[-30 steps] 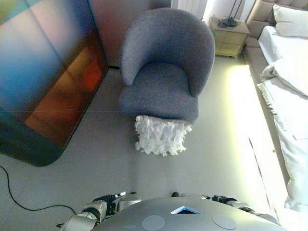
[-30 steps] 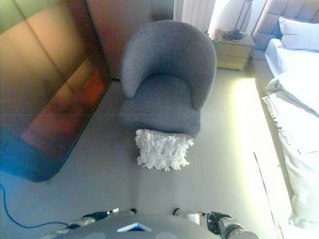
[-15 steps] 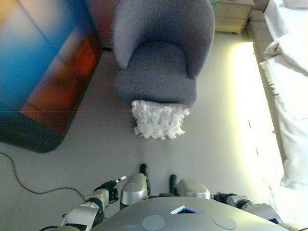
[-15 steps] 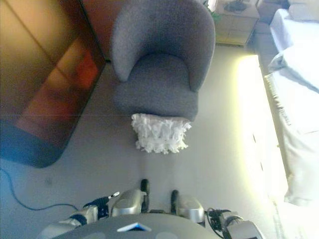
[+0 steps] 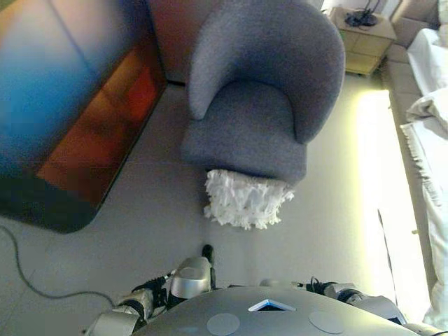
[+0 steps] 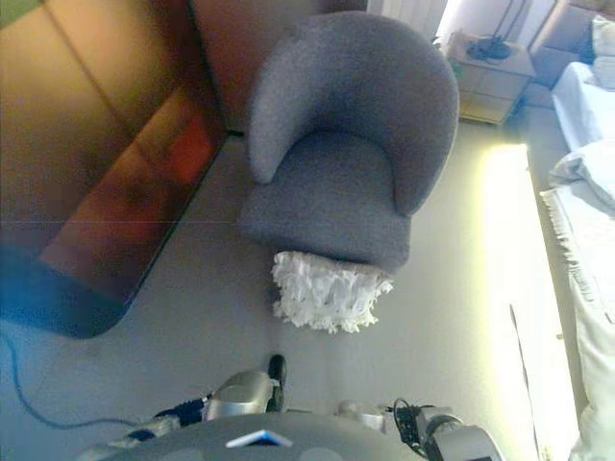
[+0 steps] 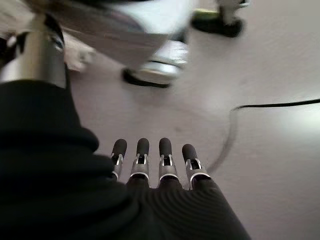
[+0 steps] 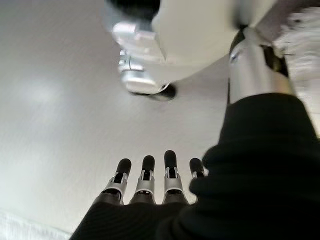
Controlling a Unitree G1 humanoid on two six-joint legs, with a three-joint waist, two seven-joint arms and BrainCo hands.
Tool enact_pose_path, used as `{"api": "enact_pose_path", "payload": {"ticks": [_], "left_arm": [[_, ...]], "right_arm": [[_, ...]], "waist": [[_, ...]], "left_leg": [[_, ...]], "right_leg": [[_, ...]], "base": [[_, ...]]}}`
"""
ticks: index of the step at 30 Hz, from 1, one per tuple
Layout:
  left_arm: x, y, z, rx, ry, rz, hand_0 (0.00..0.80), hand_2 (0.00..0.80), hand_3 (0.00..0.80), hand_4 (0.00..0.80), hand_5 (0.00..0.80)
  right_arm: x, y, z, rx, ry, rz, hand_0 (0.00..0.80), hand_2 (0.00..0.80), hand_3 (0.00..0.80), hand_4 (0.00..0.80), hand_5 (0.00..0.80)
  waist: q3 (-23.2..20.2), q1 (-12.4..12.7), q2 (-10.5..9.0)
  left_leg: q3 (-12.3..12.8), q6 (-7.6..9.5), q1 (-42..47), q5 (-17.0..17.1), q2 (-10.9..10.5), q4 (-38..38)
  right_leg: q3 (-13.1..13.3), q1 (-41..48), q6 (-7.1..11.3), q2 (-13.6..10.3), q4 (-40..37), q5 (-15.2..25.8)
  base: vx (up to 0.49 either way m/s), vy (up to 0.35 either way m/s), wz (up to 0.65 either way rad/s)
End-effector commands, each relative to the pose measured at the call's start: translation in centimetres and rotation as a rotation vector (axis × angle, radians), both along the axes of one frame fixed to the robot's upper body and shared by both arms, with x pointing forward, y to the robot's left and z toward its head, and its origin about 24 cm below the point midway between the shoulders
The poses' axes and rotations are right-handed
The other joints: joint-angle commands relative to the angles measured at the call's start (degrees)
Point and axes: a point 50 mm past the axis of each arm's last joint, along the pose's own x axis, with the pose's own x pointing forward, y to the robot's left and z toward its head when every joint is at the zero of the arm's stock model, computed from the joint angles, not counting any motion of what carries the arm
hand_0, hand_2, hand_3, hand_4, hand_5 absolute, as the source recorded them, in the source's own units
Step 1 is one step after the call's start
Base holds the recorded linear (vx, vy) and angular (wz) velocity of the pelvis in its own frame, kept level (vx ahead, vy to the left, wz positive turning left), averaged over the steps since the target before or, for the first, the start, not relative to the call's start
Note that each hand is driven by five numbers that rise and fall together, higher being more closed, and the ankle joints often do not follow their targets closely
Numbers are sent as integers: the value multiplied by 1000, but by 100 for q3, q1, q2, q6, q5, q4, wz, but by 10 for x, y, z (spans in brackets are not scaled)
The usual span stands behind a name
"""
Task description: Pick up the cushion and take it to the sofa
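Cushion (image 5: 246, 200): white, ruffled, on the floor, leaning against the front edge of the grey armchair (image 5: 257, 98), touching its base. Nothing holds it.

Left eye view: armchair sits centre, rounded back, seat bare. A dark glossy panel (image 5: 70, 98) fills the left side, apart from the chair. Pale floor (image 5: 140, 217) between the panel and the cushion. Small bedside cabinet (image 5: 364, 42) at top right behind the chair. White bedding (image 5: 432, 126) along the right edge. Left hand (image 5: 143, 295) shows at the bottom left, low by the robot's side, well apart from the cushion. Right hand hard to make out here.

Right eye view: same layout. Cushion pressed to the chair's front, bottom edge on the floor. Right hand (image 6: 415, 423) at the bottom right, low, well apart from the cushion; fingers not readable in this view.

Left wrist view: left hand's fingers (image 7: 142, 157) straight, side by side in a row, slightly spaced, pointing at bare floor. Holding nothing, touching nothing.

Right wrist view: right hand's fingers (image 8: 146, 175) straight, in a row, slightly spaced, over bare floor. Empty. A blurred white ruffled patch at one corner, the cushion, well away from the fingers.
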Motion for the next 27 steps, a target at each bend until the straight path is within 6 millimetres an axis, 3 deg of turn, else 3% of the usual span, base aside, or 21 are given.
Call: {"api": "enact_pose_path", "payload": {"ticks": [1,4,6,8,12,16,18,20,23,25,27], "left_arm": [[11,-9,0,-16,-12,-74,0,0,0,0,0],[23,-4,3,-5,-20,-88,0,0,0,0,0],[36,-3,6,-9,-35,-95,0,0,0,0,0],[42,-2,8,2,-31,-87,0,0,0,0,0],[47,-3,9,11,-40,-75,0,0,0,0,0],[41,-4,7,42,-42,-46,0,0,0,0,0],[44,-2,8,78,-54,-19,0,0,0,0,0],[45,0,9,111,-61,10,0,0,0,0,0],[52,3,12,147,-92,4,0,0,0,0,0],[62,1,14,170,-138,23,0,0,0,0,0],[75,-3,18,189,-209,98,0,0,0,0,0]], "right_arm": [[5,-6,2,-29,-35,13,0,0,0,0,0],[18,-6,3,-29,-75,24,0,0,0,0,0],[29,-5,5,-26,-113,24,0,0,0,0,0],[36,-4,6,-21,-133,30,0,0,0,0,0],[43,-2,7,-6,-168,30,0,0,0,0,0],[38,-2,6,-27,-136,88,0,0,0,0,0],[37,-1,6,-16,-130,115,0,0,0,0,0],[36,0,5,-2,-120,138,0,0,0,0,0],[40,3,6,18,-136,146,0,0,0,0,0],[52,0,9,2,-166,152,0,0,0,0,0],[65,-7,14,-29,-197,171,0,0,0,0,0]], "waist": [[-221,-78,125],[-144,-88,169],[12,-61,259],[128,-67,367],[268,-203,442],[263,-263,429],[259,-219,377],[253,-208,321],[267,-144,233],[367,-130,249],[544,-122,323]], "left_leg": [[-221,221,-829,-347,-121,263],[-162,245,-674,-429,-99,232],[-180,142,-457,-526,-9,165],[-164,44,-233,-521,146,65],[-32,-54,-130,-466,340,-54],[-72,-128,-128,-523,452,7],[-82,-208,-211,-497,542,29],[-188,-279,-292,-469,592,57],[-280,-458,-416,-395,786,106],[-299,-596,-615,-294,931,203],[-428,-700,-902,-263,939,470]], "right_leg": [[-428,155,240,278,583,1405],[-892,-327,166,61,323,1213],[-1389,-668,51,-132,-140,766],[-1628,-959,-2,-312,-480,836],[-1467,-1199,62,-532,-1368,1427],[-1240,-1103,148,-655,-1857,1561],[-1280,-1015,235,-645,-2156,1563],[-1153,-932,255,-553,-2370,1552],[-1169,-856,173,-428,-2468,1454],[-1250,-956,49,-357,-2377,1348],[-1289,-1089,-62,-326,-2317,1298]], "base": [[390,115,-17],[263,39,2],[190,-56,-22],[96,-100,-36],[46,-115,-4],[90,-144,-8],[37,-195,-11],[18,-263,1],[-20,-333,21],[-160,-252,25],[-244,-140,16]]}}
